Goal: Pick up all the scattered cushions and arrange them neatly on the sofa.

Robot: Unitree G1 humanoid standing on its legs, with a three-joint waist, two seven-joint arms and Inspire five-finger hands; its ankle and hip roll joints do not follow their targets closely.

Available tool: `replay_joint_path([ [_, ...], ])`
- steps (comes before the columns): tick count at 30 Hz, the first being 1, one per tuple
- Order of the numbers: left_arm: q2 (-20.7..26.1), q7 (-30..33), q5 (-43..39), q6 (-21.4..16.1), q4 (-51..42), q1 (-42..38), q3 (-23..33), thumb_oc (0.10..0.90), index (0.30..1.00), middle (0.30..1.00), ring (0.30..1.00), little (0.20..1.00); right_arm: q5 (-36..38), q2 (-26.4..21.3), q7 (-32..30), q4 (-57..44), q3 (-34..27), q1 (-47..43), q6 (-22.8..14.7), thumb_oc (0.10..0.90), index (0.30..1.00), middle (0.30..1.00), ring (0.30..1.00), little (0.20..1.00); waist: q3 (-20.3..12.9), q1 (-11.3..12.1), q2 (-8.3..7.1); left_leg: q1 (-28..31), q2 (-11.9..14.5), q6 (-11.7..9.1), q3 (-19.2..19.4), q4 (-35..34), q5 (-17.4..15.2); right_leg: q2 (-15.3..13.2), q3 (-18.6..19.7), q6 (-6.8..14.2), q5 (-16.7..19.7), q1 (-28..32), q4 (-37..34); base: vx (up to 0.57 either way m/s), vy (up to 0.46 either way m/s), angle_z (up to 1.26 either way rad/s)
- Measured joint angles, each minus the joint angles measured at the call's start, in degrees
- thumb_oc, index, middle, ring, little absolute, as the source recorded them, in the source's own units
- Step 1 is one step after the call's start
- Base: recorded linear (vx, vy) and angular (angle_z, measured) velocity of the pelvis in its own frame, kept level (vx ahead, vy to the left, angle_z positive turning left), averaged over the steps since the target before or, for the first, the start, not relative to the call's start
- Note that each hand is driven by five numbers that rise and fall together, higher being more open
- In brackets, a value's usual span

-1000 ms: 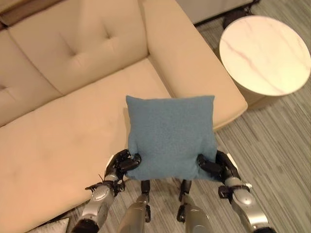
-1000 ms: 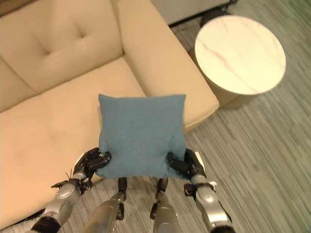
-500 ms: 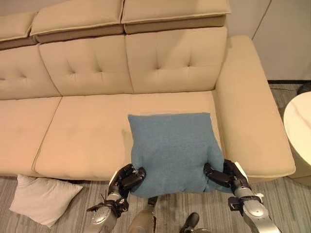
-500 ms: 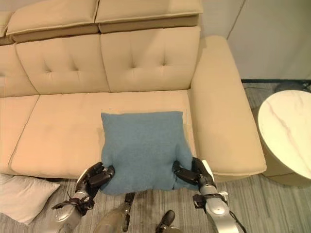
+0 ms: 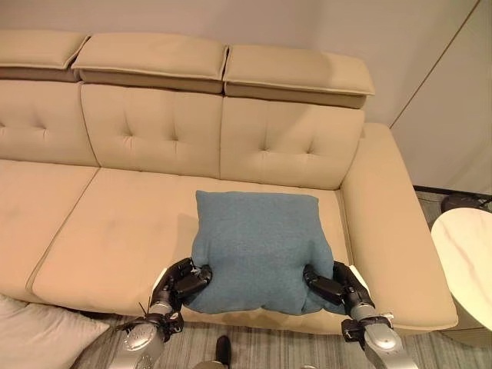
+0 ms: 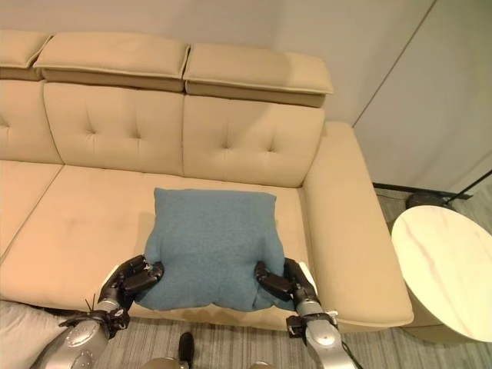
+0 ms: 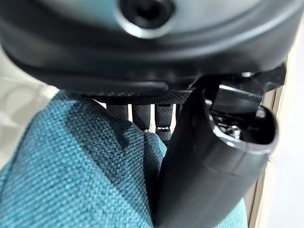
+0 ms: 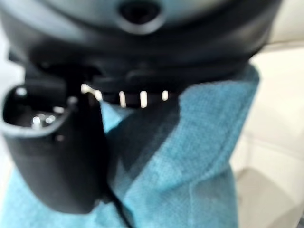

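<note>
The blue cushion now lies farther over the sofa seat than before, flat, top edge toward the backrest. Left hand and right hand clamp its near corners.

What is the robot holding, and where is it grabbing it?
The blue cushion. The left hand pinches its lower left corner, and the right hand pinches its lower right corner, over the sofa seat.
</note>
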Motion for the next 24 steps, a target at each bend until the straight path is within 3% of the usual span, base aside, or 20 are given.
replay_joint_path([
  [2,-0.1,0.0,0.8,0.0,0.0,1.0,-0.5,0.400,0.300,0.300,0.300,0.300,0.0,-0.2,-0.1,0.1,0.0,0.9,0.1,0.400,0.300,0.300,0.300,0.300,0.1,-1.2,0.11,0.6,-0.7,-0.5,-1.3,-0.4,0.3,1.3,-1.7,-4.5,6.5,-0.9,-5.1,0.11,-0.097,0.47],
  [6,-1.9,0.0,1.1,0.3,0.0,2.0,-1.3,0.400,0.300,0.300,0.300,0.300,0.0,-0.9,0.0,0.2,-1.3,2.8,0.3,0.400,0.300,0.300,0.300,0.300,0.3,-1.3,1.35,0.6,1.2,-3.2,-4.5,-0.6,0.9,3.9,-5.3,-6.4,10.5,5.3,-15.9,0.07,-0.105,0.34],
  [8,-2.7,0.0,1.1,0.3,-0.1,2.0,-1.9,0.400,0.300,0.300,0.300,0.300,0.0,-1.5,0.0,0.2,-1.9,2.8,0.4,0.400,0.300,0.300,0.300,0.300,0.3,-1.2,1.57,0.1,1.6,-4.5,-4.8,-0.3,1.3,4.6,-6.2,-6.8,10.8,6.4,-17.4,0.06,-0.101,0.46],
  [10,-2.8,0.0,1.5,0.4,-0.1,0.8,-3.3,0.400,0.300,0.300,0.300,0.300,0.0,-2.2,-0.1,0.2,-3.2,3.0,0.4,0.400,0.300,0.300,0.300,0.300,0.6,-2.3,0.93,-3.1,0.4,-5.4,-4.9,5.8,0.8,3.4,-8.8,-7.0,10.9,8.6,-19.9,0.03,-0.017,0.64],
  [17,-3.3,0.0,1.7,0.4,-0.1,-0.6,-2.9,0.400,0.300,0.300,0.300,0.300,0.1,-2.9,-0.2,0.2,-3.3,1.3,0.4,0.400,0.300,0.300,0.300,0.300,0.8,-2.5,0.89,-3.1,1.2,-5.6,-2.2,8.2,0.6,4.2,-8.4,-7.9,10.2,10.3,-20.7,0.09,0.031,-0.01],
  [18,-3.2,0.0,1.8,0.4,-0.1,-1.4,-2.9,0.400,0.300,0.300,0.300,0.300,0.1,-2.8,-0.4,0.2,-3.3,1.1,0.4,0.400,0.300,0.300,0.300,0.300,1.3,-2.5,-0.07,-5.8,1.2,-7.2,-1.6,13.2,-0.6,3.9,-7.9,-9.0,10.2,10.3,-21.0,0.11,0.079,-0.17],
  [19,-2.9,0.0,2.0,0.4,-0.2,-1.6,-2.8,0.400,0.300,0.300,0.300,0.300,0.1,-2.7,-0.6,0.2,-3.2,0.9,0.5,0.400,0.300,0.300,0.300,0.300,1.9,-2.2,-1.06,-7.3,1.1,-6.9,-1.1,14.1,-2.2,3.6,-7.2,-9.5,10.8,10.5,-21.6,0.17,0.110,-0.31],
  [20,-2.9,0.0,2.1,0.4,-0.1,-1.6,-2.8,0.400,0.300,0.300,0.300,0.300,0.2,-2.8,-0.6,0.2,-3.3,1.0,0.5,0.400,0.300,0.300,0.300,0.300,1.9,-1.4,-1.12,-7.2,1.7,-6.7,-1.0,12.1,-2.1,3.9,-6.7,-9.5,10.9,10.5,-21.6,0.18,0.112,-0.36],
  [23,-2.9,0.0,2.3,0.5,-0.1,-1.1,-3.0,0.400,0.300,0.300,0.300,0.300,0.1,-2.7,-0.5,0.2,-3.7,1.5,0.6,0.400,0.300,0.300,0.300,0.300,1.6,-2.9,-0.22,-5.0,3.7,-6.5,0.0,6.4,-2.0,5.6,-6.5,-8.9,9.8,11.8,-21.5,0.16,0.144,-0.18],
  [24,-2.9,0.0,2.6,0.5,-0.1,-1.1,-3.1,0.400,0.300,0.300,0.300,0.300,0.1,-2.5,-0.5,0.2,-3.9,1.7,0.7,0.400,0.300,0.300,0.300,0.300,1.4,-3.0,0.07,-3.9,4.1,-5.7,0.0,5.0,-0.1,6.0,-5.9,-8.3,9.5,11.8,-20.9,0.12,0.167,-0.26],
])
